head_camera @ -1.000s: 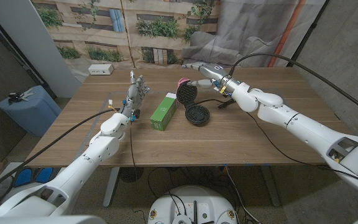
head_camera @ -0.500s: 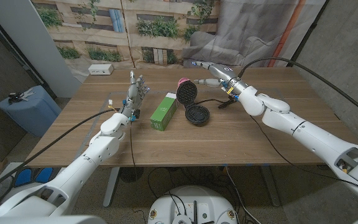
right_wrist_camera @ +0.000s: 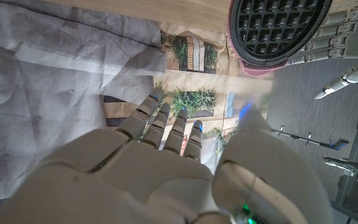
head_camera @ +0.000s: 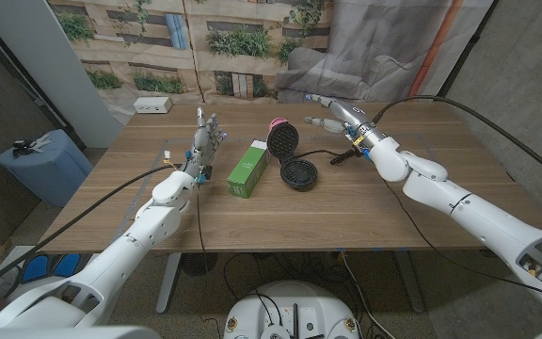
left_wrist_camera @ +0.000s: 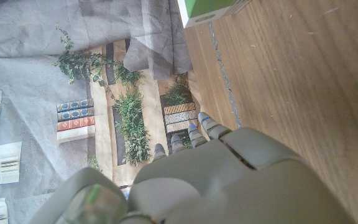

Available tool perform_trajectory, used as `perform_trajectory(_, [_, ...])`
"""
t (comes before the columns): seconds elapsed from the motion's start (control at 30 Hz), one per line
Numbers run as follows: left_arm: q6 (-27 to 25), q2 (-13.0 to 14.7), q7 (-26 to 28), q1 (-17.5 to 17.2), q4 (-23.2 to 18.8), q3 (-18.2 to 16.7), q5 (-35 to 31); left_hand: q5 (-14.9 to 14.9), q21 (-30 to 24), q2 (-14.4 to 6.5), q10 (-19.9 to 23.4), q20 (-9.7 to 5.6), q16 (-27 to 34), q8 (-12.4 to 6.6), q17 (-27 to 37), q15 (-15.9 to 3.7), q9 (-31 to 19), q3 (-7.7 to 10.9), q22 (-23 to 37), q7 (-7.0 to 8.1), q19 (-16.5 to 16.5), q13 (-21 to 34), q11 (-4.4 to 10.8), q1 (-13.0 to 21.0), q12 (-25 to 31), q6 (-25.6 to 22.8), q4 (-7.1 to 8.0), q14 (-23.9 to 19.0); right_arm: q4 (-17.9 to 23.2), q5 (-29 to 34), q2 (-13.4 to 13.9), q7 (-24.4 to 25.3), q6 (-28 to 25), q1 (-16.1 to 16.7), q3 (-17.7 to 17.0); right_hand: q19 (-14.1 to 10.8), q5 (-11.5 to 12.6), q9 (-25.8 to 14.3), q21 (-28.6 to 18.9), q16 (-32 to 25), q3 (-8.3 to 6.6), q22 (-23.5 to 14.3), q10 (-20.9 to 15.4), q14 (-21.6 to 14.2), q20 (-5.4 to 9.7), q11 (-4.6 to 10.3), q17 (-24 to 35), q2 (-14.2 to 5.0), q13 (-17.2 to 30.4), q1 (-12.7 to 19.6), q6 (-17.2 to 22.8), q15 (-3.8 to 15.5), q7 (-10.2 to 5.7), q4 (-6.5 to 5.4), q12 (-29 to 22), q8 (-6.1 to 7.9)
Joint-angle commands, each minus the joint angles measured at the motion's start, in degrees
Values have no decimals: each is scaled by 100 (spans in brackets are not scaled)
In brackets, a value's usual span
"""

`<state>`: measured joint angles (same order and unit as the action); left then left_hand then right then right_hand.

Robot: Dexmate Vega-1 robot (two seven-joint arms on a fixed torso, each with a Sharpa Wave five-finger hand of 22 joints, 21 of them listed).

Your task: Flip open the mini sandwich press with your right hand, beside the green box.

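Two halves of the sandwich press (head_camera: pixel 288 155) stand apart on the wooden table (head_camera: pixel 365 212): the lid tilts up, its dark gridded inner face turned toward the robot and a pink rim showing at its top, while the round base lies flat in front of it. The green box (head_camera: pixel 247 168) lies just to the press's left, near but not touching as far as the head view shows. The right hand (head_camera: pixel 328 109) is raised above the table, behind and to the right of the lid and clear of it, fingers spread wide and holding nothing (the right wrist view shows the same gridded plate (right_wrist_camera: pixel 277 28) beyond the fingertips (right_wrist_camera: pixel 156 95)). The left hand (head_camera: pixel 205 141) is held level left of the box, fingers pointing forward and slightly apart, empty. A black cable (head_camera: pixel 332 153) runs across the table to the right of the press. A white power strip (head_camera: pixel 152 104) sits at the far left corner.
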<state>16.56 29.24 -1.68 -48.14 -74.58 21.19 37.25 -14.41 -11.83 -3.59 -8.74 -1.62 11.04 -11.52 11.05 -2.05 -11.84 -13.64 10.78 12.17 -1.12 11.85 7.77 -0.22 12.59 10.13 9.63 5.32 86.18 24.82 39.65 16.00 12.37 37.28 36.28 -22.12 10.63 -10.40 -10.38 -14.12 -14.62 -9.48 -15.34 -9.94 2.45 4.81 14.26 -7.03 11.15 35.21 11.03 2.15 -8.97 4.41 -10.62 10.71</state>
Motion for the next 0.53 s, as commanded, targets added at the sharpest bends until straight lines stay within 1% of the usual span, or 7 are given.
perform_trajectory(0.03, [-2, 1, 0, 0, -1, -1, 1, -25, -36, -299, -28, -21, 17, -28, 19, -213, -26, -42, 15, 46, -18, 14, -5, -2, 39, 200, 4, 44, -61, -497, -71, 130, -246, 259, -198, 50, -15, 4, -7, -1, 27, -5, -19, 58, 169, -38, 35, -10, 15, -176, -14, 205, 82, -76, -44, -1])
perform_trajectory(0.3, [-1, 1, 0, -1, -1, -1, 1, -25, -35, -299, -37, -19, 17, -31, 19, -217, -26, -42, 15, 47, -16, 13, -2, -2, 36, 193, 5, 44, -79, -804, -78, 60, -483, 345, -265, 108, -29, 10, 1, 9, 86, -3, 22, 93, 157, -68, 48, -22, 6, -364, -120, 180, 169, -143, -33, -32])
perform_trajectory(0.37, [-1, 1, 0, -1, -1, -1, 1, -25, -35, -299, -39, -18, 16, -31, 19, -214, -26, -42, 15, 46, -17, 13, -1, -2, 35, 193, 4, 45, 46, -841, -45, -1, -751, 429, -277, 112, -30, 11, 1, 7, 91, -2, 18, 91, 164, -68, 51, -29, 5, -387, -113, 185, 174, -152, -35, -27])
perform_trajectory(0.43, [-1, 1, 1, -1, -1, -1, 1, -25, -36, -299, -38, -19, 18, -30, 19, -213, -26, -42, 15, 46, -20, 13, -3, -2, 35, 193, 4, 42, 208, -868, -24, -17, -1103, 596, -276, 116, -30, 11, 0, 3, 96, -2, 24, 84, 162, -73, 54, -41, 3, -415, -120, 176, 180, -163, -34, -27])
perform_trajectory(0.53, [-1, 1, 1, -1, -1, -1, 1, -25, -35, -299, -36, -18, 17, -29, 19, -209, -26, -43, 15, 46, -16, 13, -3, -2, 36, 195, 4, 43, 373, -1059, -3, -326, -1824, 913, -168, 135, -29, 12, -2, 13, 114, -1, 93, 122, 152, -100, 65, -69, 0, -510, -239, 167, 140, -195, -12, -56])
